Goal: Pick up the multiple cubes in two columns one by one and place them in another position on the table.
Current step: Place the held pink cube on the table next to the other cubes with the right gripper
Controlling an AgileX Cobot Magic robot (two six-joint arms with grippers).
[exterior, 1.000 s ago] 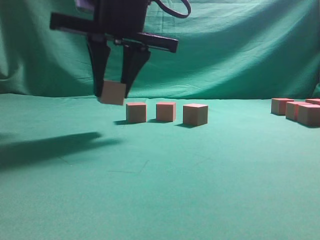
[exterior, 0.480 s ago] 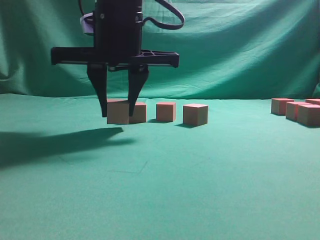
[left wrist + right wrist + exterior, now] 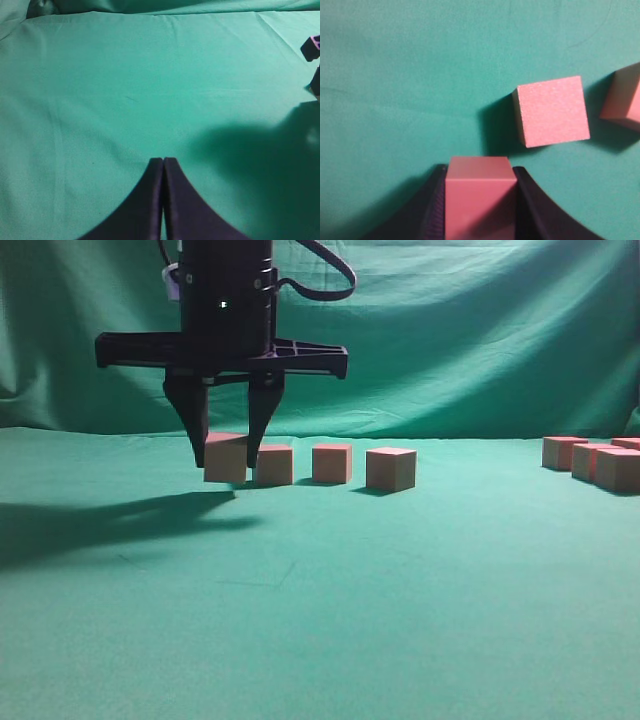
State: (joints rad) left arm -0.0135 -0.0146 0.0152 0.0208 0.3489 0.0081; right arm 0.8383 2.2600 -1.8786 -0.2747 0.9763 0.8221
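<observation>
- The right gripper point(image 3: 227, 452) pinches one cube point(image 3: 225, 459) between its jaws, low over the table point(image 3: 330, 600).
- Just right of it stand three placed cubes point(image 3: 273, 464); a crooked release could knock the nearest.
- Far right, the unmoved cubes point(image 3: 598, 461) wait.
- The left gripper point(image 3: 163, 167) is pressed together, holding nothing.

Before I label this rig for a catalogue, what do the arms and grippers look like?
The right gripper is matte black: two tapered fingers under a wide horizontal crossbar, a boxy black wrist above, and a looping black cable. The left gripper shows only two black curved fingers.
</observation>
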